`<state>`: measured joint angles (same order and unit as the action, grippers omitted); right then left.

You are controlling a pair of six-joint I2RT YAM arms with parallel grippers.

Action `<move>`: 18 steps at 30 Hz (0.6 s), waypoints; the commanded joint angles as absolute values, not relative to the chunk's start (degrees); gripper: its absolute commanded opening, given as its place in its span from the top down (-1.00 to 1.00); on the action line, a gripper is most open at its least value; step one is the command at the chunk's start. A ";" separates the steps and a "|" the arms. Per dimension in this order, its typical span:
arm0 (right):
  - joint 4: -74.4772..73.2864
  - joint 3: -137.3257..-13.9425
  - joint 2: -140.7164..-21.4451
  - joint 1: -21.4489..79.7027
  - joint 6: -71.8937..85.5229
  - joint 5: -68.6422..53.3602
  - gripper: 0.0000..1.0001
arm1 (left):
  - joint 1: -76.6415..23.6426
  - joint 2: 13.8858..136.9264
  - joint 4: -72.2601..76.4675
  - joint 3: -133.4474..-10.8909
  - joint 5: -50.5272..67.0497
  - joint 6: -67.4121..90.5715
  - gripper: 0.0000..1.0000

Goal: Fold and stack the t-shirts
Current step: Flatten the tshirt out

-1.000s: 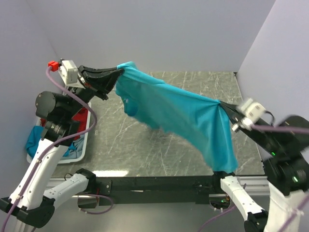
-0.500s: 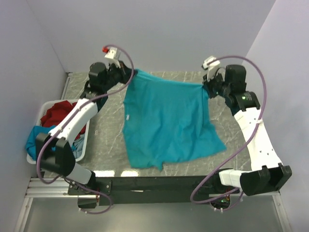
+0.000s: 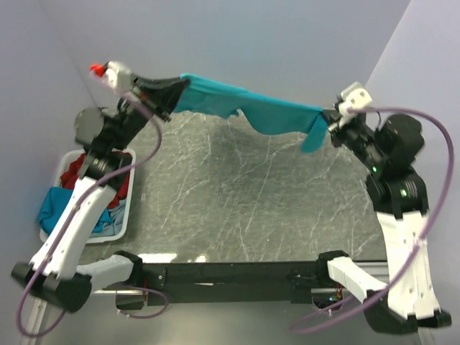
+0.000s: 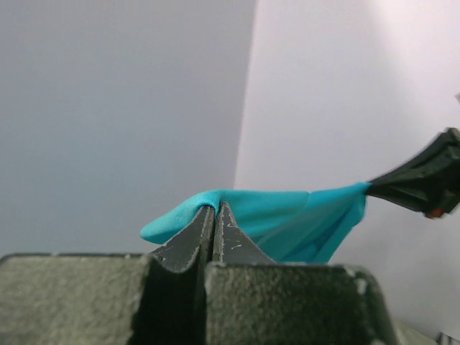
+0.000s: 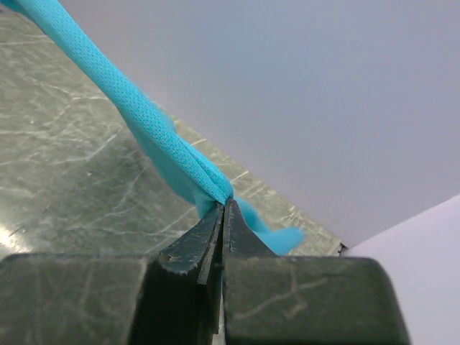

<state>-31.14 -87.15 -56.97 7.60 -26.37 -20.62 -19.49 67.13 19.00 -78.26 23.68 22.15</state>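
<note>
Item: one soft teal-blue cloth t-shirt (image 3: 277,117), which we hold stretched taut above the grey marbled tabletop (image 3: 237,194); left jaws and right jaws each clenched on an end.

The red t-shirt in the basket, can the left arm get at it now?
Probably not yet. The red t-shirt lies in the white basket beside the left arm, but that arm's jaws are shut on the teal t-shirt, stretched in the air to the right arm.

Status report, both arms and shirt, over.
Left gripper, jaws shut on teal cloth t-shirt. Right gripper, jaws shut on its other end. Shirt stretched in air between them. White plastic basket far left, apart.
</note>
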 commanded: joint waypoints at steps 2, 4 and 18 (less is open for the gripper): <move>-32.68 -88.49 -49.66 7.21 -28.04 -19.87 1.00 | -22.75 58.55 23.12 -74.79 23.56 20.31 0.99; -35.49 -93.57 -49.40 7.21 -26.73 -19.43 1.00 | -25.03 56.35 21.98 -76.19 22.51 18.55 0.99; -26.91 -82.74 -57.65 7.21 -24.08 -16.52 1.00 | -25.67 62.65 20.47 -71.74 11.70 10.72 0.99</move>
<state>-31.14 -88.86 -52.58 7.62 -24.67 -20.36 -26.63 59.53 19.53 -75.59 19.44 14.02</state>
